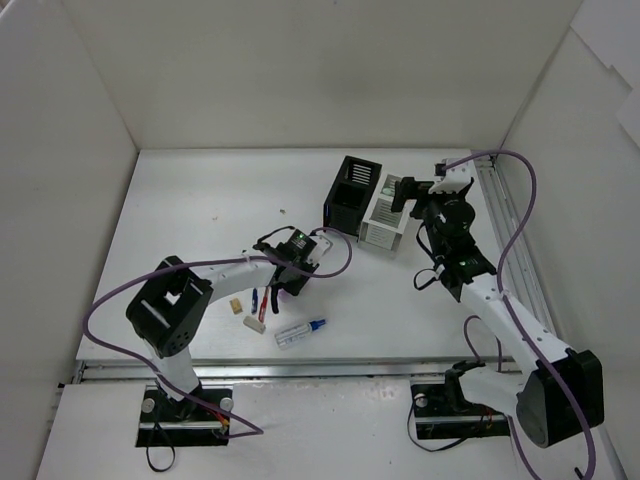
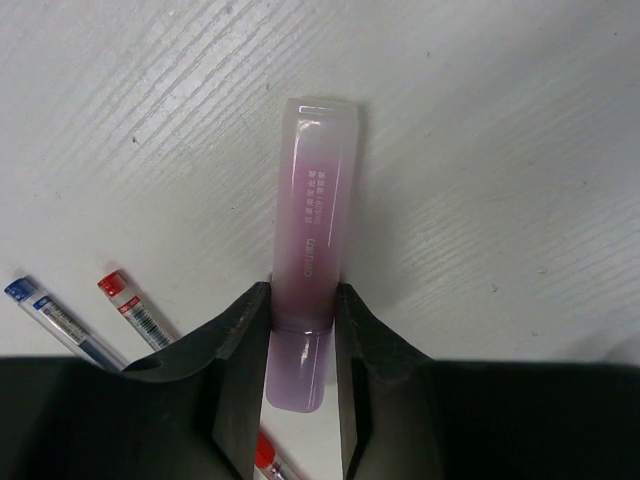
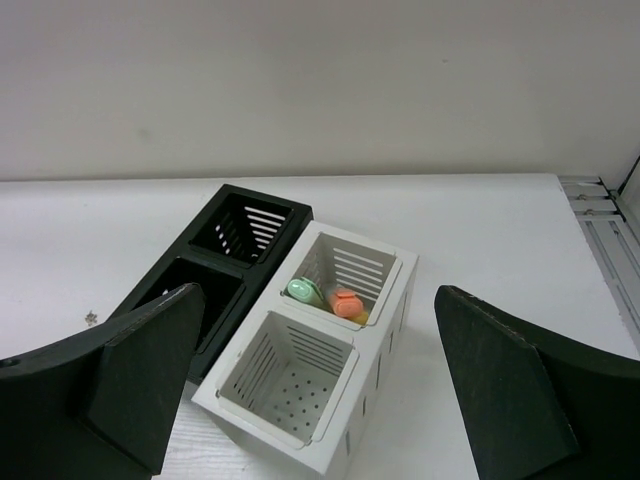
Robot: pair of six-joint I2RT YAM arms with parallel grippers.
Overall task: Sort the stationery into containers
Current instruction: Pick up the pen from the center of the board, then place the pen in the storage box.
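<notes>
One overhead view, two wrist close-ups

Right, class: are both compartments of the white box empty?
No: the white box holds a green item and an orange item in its far compartment.

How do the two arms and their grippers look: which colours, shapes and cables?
The left arm and right arm have white links and black joints. A purple cable loops along each. The left gripper and right gripper have broad, matte black, wedge-shaped fingers.
</notes>
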